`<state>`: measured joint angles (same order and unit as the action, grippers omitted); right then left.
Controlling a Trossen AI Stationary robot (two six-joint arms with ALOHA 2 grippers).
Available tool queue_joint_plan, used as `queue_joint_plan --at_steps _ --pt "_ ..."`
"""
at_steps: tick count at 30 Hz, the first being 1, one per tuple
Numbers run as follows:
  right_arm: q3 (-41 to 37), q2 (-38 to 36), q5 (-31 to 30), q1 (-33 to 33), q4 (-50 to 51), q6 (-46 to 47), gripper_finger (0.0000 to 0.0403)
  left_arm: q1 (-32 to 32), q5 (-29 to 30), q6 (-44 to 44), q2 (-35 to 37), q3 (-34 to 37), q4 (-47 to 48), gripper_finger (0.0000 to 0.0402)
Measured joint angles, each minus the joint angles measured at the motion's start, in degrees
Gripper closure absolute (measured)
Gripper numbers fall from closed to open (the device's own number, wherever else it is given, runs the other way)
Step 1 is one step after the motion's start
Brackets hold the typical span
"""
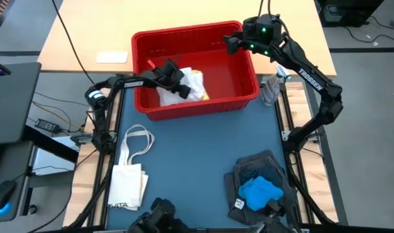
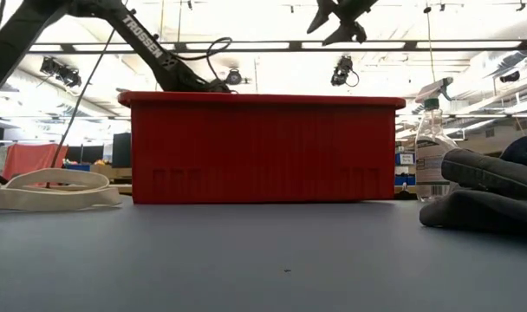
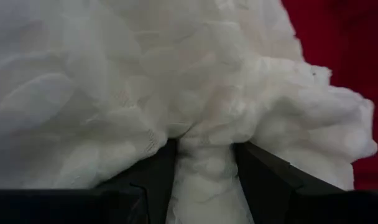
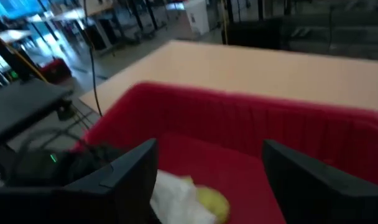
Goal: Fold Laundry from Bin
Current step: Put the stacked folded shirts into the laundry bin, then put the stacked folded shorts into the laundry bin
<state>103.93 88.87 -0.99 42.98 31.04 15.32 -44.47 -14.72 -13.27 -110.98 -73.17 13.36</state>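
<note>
The red bin (image 1: 245,90) stands at the table's far middle. Inside it lie a white textured cloth (image 1: 192,87) and a yellow piece (image 1: 203,96). My left gripper (image 1: 179,81) reaches down into the bin and is shut on the white cloth (image 3: 201,93). My right gripper (image 1: 231,44) hovers open and empty above the bin's far right corner; its wrist view shows the bin (image 4: 313,137) with the white cloth (image 4: 176,199) and the yellow piece (image 4: 211,202). A pile of dark grey and bright blue cloths (image 1: 258,188) lies at the near right. My left gripper pinches a bunched fold of the white textured cloth (image 3: 204,165) between its two fingers (image 3: 155,177). The cloth bulges out beyond the fingertips. The gripper comes from the table's left, slanting down into the bin. The cloth lies inside the bin.
A cream tote bag (image 1: 129,175) with long handles lies at the near left. A clear spray bottle (image 1: 273,87) stands right of the bin. The blue table surface (image 1: 197,142) in the middle is bare.
</note>
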Motion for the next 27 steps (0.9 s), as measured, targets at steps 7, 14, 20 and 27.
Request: queue_joint_plan --at_steps 7,14,20,27 --pt "-1.4 0.1 -0.9 -0.2 1.1 0.0 0.0117 -3.2 4.9 7.0 8.7 0.7 11.4 0.0222" --pt "-1.4 0.1 0.0 -0.2 2.9 2.8 0.0118 -4.0 4.7 12.7 17.5 0.6 11.1 0.0222" --pt "-1.4 -0.4 8.0 -0.4 12.8 2.8 0.0118 -2.1 0.2 13.0 24.4 0.5 6.7 0.0222" --pt "-1.2 -6.1 9.0 -7.2 15.1 -0.4 0.0121 4.5 -0.4 12.8 34.7 0.4 0.1 0.0221"
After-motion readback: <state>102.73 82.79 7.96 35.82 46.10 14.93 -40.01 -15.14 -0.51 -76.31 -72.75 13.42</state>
